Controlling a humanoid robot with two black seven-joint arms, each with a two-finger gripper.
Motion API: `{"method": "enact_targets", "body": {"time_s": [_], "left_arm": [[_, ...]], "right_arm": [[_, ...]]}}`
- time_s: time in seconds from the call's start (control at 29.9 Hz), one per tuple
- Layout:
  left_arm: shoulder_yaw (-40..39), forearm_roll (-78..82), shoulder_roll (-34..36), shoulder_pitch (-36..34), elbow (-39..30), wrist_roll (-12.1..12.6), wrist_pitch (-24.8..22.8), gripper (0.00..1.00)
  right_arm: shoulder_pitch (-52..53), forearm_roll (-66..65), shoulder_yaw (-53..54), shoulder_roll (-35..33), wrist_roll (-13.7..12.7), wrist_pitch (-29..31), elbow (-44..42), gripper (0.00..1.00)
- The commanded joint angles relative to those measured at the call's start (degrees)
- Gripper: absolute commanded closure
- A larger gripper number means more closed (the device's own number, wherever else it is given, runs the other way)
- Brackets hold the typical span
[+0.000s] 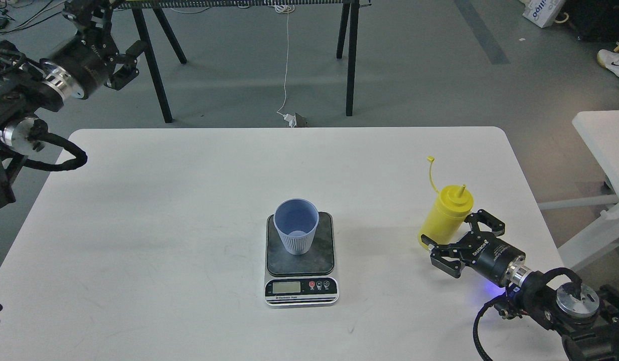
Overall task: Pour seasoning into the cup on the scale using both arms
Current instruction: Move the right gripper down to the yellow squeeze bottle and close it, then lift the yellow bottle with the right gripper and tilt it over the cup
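Right end effector (452, 236) spread open around the tall yellow plastic squeeze bottle's (444, 218) base on the white worktop (189, 200) (no grip yet); ribbed light-blue cup (296, 233) waits on the grey scale (300, 260); pouring remains.

We see a white rounded-corner counter (189, 200) on a grey floor (415, 65). Beyond its far edge stand black trestle legs (156, 75), and a thin white cable (286, 60) hangs down to a small plug (295, 119). Past the counter's right edge sits another white surface (603, 135); a white sneaker (614, 63) and a cardboard box (543, 11) lie farther back.
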Motion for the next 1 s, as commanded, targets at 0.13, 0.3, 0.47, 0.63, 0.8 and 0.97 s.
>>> {"method": "enact_targets", "body": {"time_s": [0.13, 0.3, 0.47, 0.63, 0.8, 0.97], "left_arm": [[0.00, 0.00, -0.09, 0.27, 0.00, 0.00, 0.00, 0.02], [0.00, 0.00, -0.09, 0.27, 0.00, 0.00, 0.00, 0.02], [0.00, 0.00, -0.17, 0.36, 0.00, 0.00, 0.00, 0.01], [-0.09, 0.00, -0.35, 0.36, 0.00, -0.09, 0.00, 0.02], [-0.09, -0.09, -0.35, 0.36, 0.00, -0.09, 0.00, 0.02], [-0.27, -0.09, -0.44, 0.36, 0.00, -0.09, 0.00, 0.02]], "right_arm": [[0.00, -1.15, 0.01, 0.77, 0.00, 0.00, -1.66, 0.01], [0.00, -1.15, 0.01, 0.77, 0.00, 0.00, -1.66, 0.08], [0.00, -1.24, 0.01, 1.29, 0.00, 0.00, -1.66, 0.64], [0.18, -1.24, 0.19, 2.44, 0.00, 0.00, -1.31, 0.91], [6.57, -1.42, 0.19, 2.09, 0.00, 0.00, -0.61, 0.96], [19.40, -10.35, 0.19, -0.19, 0.00, 0.00, -0.69, 0.98]]}}
